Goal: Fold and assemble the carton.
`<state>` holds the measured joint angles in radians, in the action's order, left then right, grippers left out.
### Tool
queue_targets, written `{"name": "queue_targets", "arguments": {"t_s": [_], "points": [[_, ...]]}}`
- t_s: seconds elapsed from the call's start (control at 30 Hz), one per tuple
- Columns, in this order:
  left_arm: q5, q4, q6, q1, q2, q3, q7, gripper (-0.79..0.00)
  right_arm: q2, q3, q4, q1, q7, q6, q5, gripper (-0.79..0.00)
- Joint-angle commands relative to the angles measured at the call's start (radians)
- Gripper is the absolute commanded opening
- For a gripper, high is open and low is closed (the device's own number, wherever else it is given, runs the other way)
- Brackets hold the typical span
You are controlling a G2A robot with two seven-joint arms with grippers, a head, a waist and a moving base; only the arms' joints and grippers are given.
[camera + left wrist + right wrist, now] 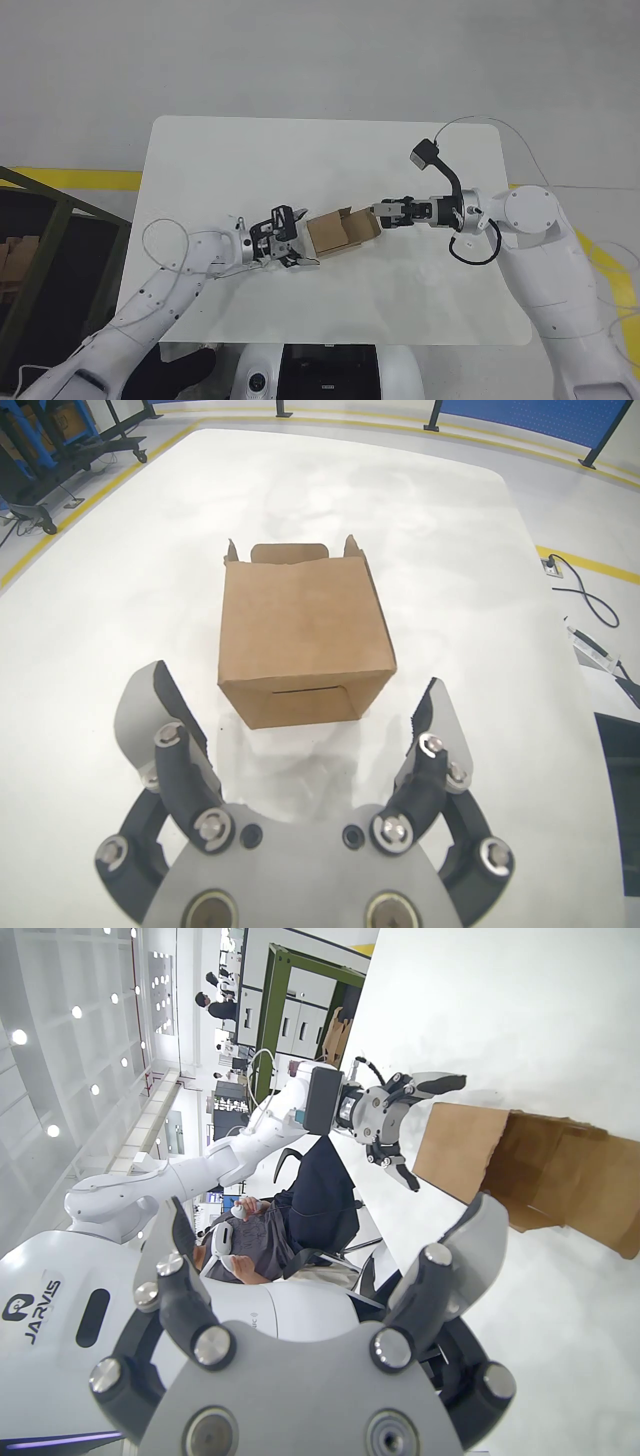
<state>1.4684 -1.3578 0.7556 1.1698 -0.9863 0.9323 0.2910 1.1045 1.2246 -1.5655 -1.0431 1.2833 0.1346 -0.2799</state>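
Apparently to fold its flaps, left gripper (296, 680) and right gripper (330, 1205), both spread wide, flank the brown cardboard carton (340, 232).

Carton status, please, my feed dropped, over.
Left gripper open, just short of carton. Right gripper open, at its flapped end. Carton on its side on table, flaps open. Nothing blocking either gripper.
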Motion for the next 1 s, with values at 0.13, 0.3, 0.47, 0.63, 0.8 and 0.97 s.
{"name": "queue_targets", "arguments": {"t_s": [0.13,0.3,0.47,0.63,0.8,0.97], "points": [[0.01,0.065,0.007,-0.068,-0.023,-0.044,0.036,0.0,0.0,0.0,0.0,0.0,0.0,0.0,0.0,0.0],[0.04,0.121,0.038,-0.133,-0.043,-0.085,0.072,0.0,0.0,0.0,0.0,0.0,0.0,0.0,0.0,0.0],[0.075,0.173,0.053,-0.182,-0.058,-0.116,0.104,0.0,0.0,0.0,0.0,0.0,0.0,0.0,0.0,0.0],[0.087,0.219,0.054,-0.207,-0.064,-0.118,0.135,0.0,0.0,0.0,0.0,0.0,0.0,0.0,0.0,0.0],[0.1,0.236,0.067,-0.217,-0.065,-0.118,0.148,0.0,0.0,0.0,0.0,0.0,0.0,0.0,0.0,0.0],[0.134,0.234,0.107,-0.231,-0.069,-0.138,0.168,0.0,0.0,0.0,0.0,0.0,0.0,0.0,0.0,0.0]]}}
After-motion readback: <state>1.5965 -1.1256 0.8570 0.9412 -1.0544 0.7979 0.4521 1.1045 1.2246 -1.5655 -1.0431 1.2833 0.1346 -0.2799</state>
